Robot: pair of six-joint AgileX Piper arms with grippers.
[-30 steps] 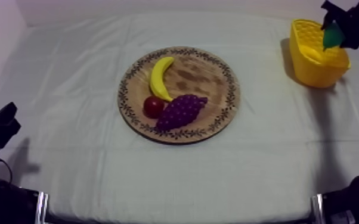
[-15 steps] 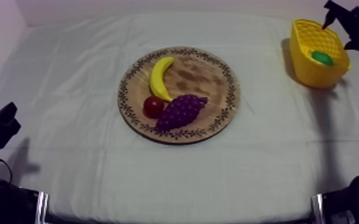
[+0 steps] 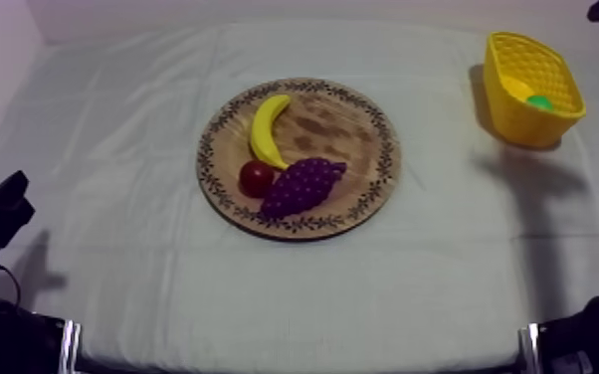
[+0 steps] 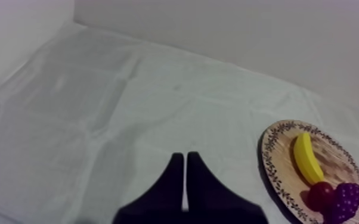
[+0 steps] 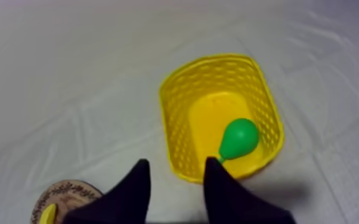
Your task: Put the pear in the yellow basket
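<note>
Pear (image 5: 240,138): lies inside the yellow basket (image 5: 179,119), on its floor by one end wall.
Yellow basket: far right of the table.
Right gripper (image 5: 176,164): fingers spread apart, nothing between them, above the basket, clear of the pear.
Left gripper (image 4: 185,158): fingers pressed together, empty, near left over bare cloth.
Wooden board (image 3: 333,119): mid-table, carrying banana (image 3: 267,129), bunch of grapes (image 3: 303,186), small red fruit (image 3: 256,177).

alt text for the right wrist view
A green pear lies inside the yellow basket on the grey-white cloth. The right end effector hangs open and empty over the basket's near wall, the wooden board close by.
</note>
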